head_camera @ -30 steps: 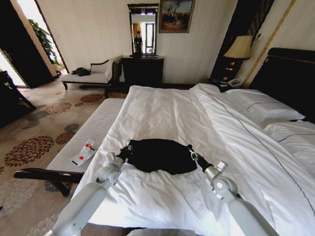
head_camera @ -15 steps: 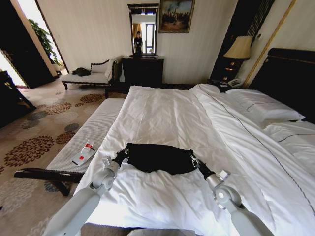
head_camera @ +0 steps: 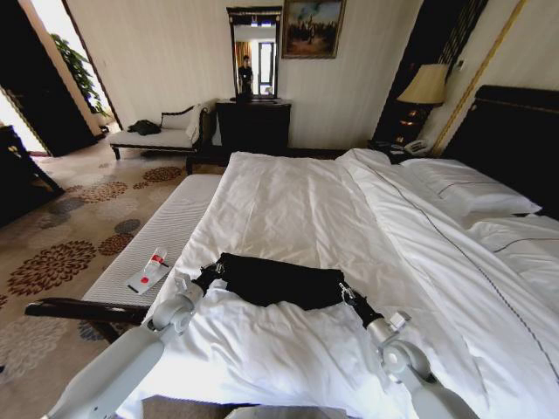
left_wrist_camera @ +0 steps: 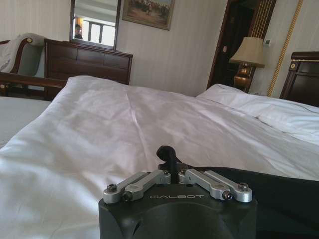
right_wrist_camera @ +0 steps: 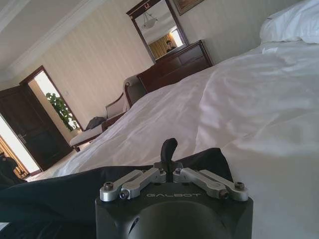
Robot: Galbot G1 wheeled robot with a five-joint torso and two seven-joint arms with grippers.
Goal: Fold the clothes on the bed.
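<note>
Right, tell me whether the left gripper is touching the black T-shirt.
Touching. In the left wrist view the left gripper has its fingers shut on the black T-shirt edge; the head view shows it at the shirt's left corner on the bed.

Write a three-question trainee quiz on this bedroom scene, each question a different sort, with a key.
1. True or false: the black soft-fabric T-shirt lies spread out flat at full length on the white duvet of the large dark-framed bed.
2. Multiple choice: the left gripper and right gripper are at
A. the shirt's two opposite ends
B. the white pillows
C. the striped grey bench beside the bed
3. Fill in: on the striped grey bench lies a small white item with ___ markings.

Key: 1 false, it is a narrow folded band; 2 A; 3 red.
</note>
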